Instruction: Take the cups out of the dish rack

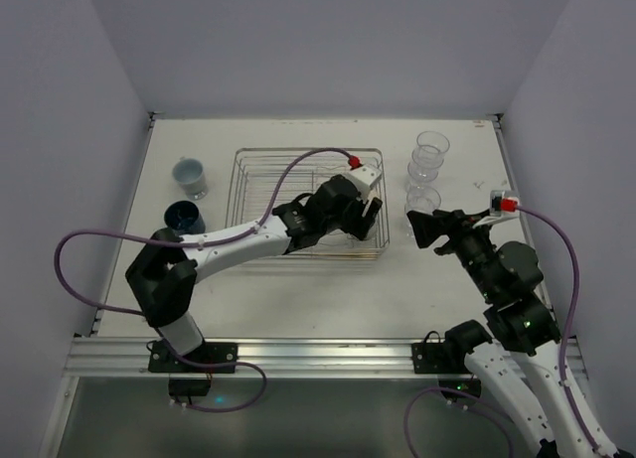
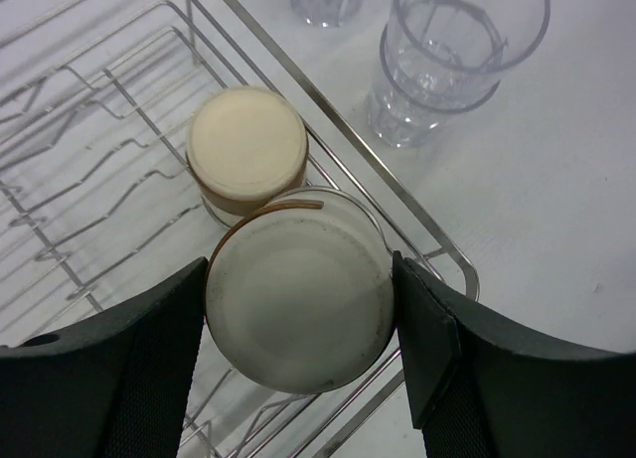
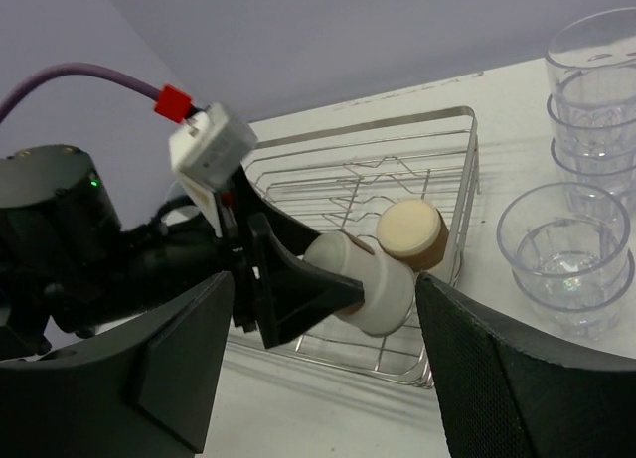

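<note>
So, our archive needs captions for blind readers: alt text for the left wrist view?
The left claw hugs both sides of an upturned white cup in a corner of the dish rack. A tan cup stands upturned behind it; clear tumblers sit on the table outside the rack.

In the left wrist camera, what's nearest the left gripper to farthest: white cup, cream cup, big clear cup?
1. White cup, between the fingers.
2. Cream cup, just behind it, in the dish rack.
3. Big clear cup, outside the rack.

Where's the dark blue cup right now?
In the top view, the dark blue cup stands on the table left of the dish rack, just on the near side of the pale blue cup.
</note>
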Robot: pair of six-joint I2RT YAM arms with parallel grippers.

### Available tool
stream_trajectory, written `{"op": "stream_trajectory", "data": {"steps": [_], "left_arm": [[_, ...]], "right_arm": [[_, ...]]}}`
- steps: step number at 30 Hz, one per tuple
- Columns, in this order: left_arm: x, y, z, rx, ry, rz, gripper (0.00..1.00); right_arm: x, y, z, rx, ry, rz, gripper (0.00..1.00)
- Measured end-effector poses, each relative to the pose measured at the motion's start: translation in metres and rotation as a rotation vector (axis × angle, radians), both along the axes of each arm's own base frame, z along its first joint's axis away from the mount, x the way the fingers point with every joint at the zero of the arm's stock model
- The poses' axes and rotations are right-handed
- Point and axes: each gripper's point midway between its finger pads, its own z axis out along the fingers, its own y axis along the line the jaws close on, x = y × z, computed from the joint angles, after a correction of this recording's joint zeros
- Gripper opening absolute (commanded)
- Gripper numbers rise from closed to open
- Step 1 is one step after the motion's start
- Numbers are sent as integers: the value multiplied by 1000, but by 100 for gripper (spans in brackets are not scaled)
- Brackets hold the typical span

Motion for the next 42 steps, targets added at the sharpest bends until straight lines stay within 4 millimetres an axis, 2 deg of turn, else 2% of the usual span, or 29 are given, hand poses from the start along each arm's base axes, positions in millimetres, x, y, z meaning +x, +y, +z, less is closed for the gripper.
{"op": "stream_trajectory", "data": {"steps": [7,10,13,19,21,26,29,33,34,36,39,40,41,42], "left_arm": [[3,15,69,-203,-74,12,39],[-3,21,87,-274,-83,5,38],[-10,30,101,-359,-73,-3,38],[-23,62,136,-591,-53,0,36],[-31,68,147,-657,-52,-15,36],[-56,68,170,-802,-33,-98,35],[-66,64,175,-861,-12,-149,35],[-69,61,171,-917,21,-178,35],[-71,59,169,-929,32,-188,35],[-73,56,166,-950,53,-203,35],[-76,52,165,-971,73,-230,38],[-76,53,166,-976,71,-233,44],[-76,53,168,-986,70,-233,49],[-77,54,169,-996,75,-237,56]], "right_arm": [[2,11,1,27,13,49,83],[7,21,-3,43,13,85,84],[13,35,-18,55,45,142,83],[16,67,-38,91,89,305,78],[13,76,-36,102,85,356,76],[3,92,-18,145,23,482,72],[-3,101,-8,177,-1,558,65],[-9,111,-3,201,-9,623,55],[-11,113,-1,206,-13,637,49],[-16,117,4,219,-27,671,42],[-21,125,12,245,-46,717,24],[-22,128,14,258,-47,731,15],[-23,129,17,269,-53,743,0],[-26,131,20,280,-62,764,0]]}}
